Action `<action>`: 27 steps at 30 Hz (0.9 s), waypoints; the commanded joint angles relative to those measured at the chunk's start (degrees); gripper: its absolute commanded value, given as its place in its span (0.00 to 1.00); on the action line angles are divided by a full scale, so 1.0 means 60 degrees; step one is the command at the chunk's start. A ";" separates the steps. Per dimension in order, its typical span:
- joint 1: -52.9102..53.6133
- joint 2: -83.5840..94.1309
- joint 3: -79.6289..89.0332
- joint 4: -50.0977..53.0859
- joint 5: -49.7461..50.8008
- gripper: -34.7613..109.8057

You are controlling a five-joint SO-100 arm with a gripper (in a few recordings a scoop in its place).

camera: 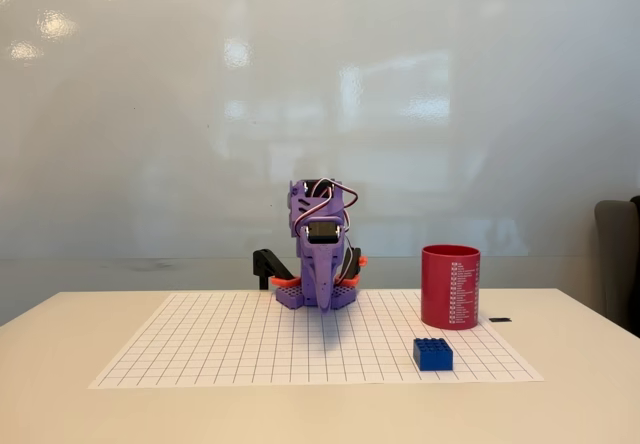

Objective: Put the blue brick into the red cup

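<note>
The blue brick (433, 353) lies on the gridded mat at the front right, studs up. Just behind it and slightly to the right stands the red cup (450, 286), upright, with a strip of white print down its side. The purple arm is folded at the mat's far edge, and its gripper (324, 302) points down at the mat with the fingers together, nothing held. It is well left of both the brick and the cup.
A white gridded mat (250, 349) covers the middle of the pale table (60, 384). A small dark object (500, 319) lies right of the cup. A dark chair (620, 264) stands at the right edge, a glossy whiteboard wall behind.
</note>
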 commanded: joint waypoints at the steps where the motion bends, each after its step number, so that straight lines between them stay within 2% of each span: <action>1: -0.0088 0.0117 -0.0103 -0.0176 -0.0088 0.24; 11: -0.0044 0.0117 -0.0117 -0.0161 0.0029 0.24; 21: -0.0044 0.0088 -0.1245 0.0967 0.0381 0.24; 27: -0.0073 -0.2725 -0.2944 0.0645 0.0703 0.24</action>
